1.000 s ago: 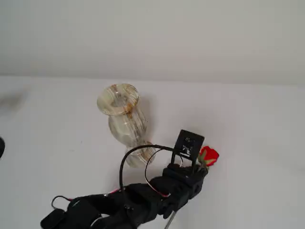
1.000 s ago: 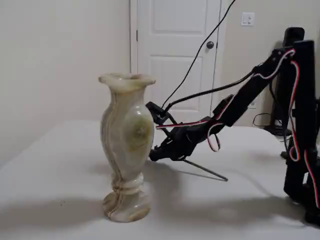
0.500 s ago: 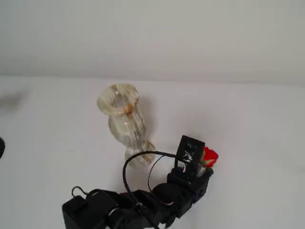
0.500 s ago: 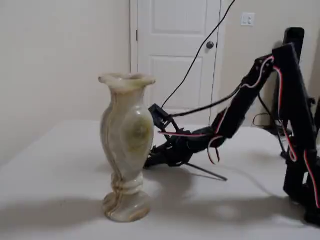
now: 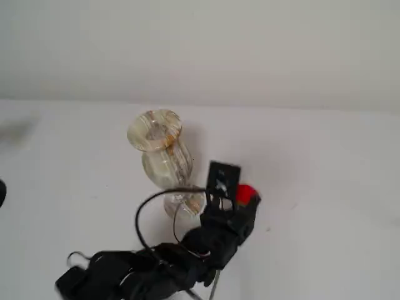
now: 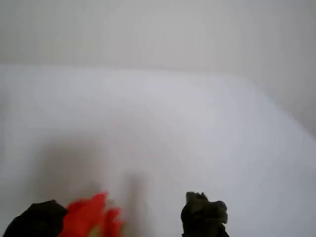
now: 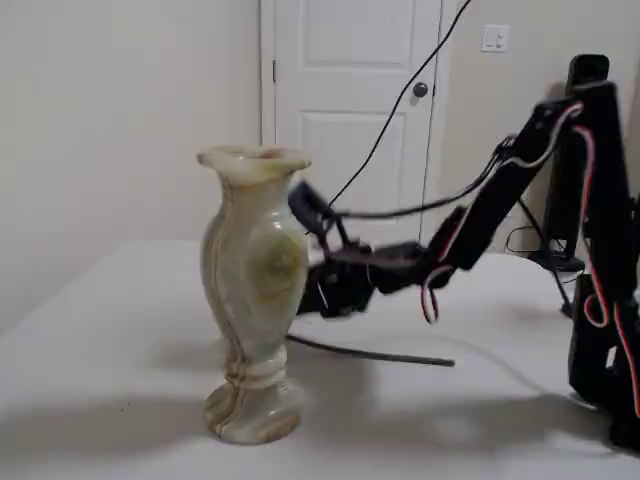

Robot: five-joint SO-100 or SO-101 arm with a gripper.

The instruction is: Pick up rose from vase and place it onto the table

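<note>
While the vase (image 7: 252, 290) stands upright on the table (image 7: 120, 330), the rose (image 5: 245, 194) is out of it and lies on the tabletop beside the vase foot, right of it in a fixed view from above. Gripper (image 5: 240, 206) is low over the bloom end; the red bloom shows just past the black gripper body, under the small square camera block (image 5: 222, 179). In the wrist view the gripper (image 6: 121, 217) has both black fingertips apart at the bottom edge, jaws spread, with the blurred red bloom (image 6: 91, 217) just beside the left fingertip (image 6: 37, 219) and a clear gap to the right one. Whether the left tip touches the bloom I can't tell, too blurry. Side fixed view: the stem (image 7: 370, 353) lies flat on the table as a thin dark line running from near the vase toward the right, below the arm (image 7: 480, 215); the bloom is hidden behind the vase there. Stem end also shows at the bottom edge of the view from above, under the arm. Vase is cream with tan-brown veins, flared mouth, round foot
</note>
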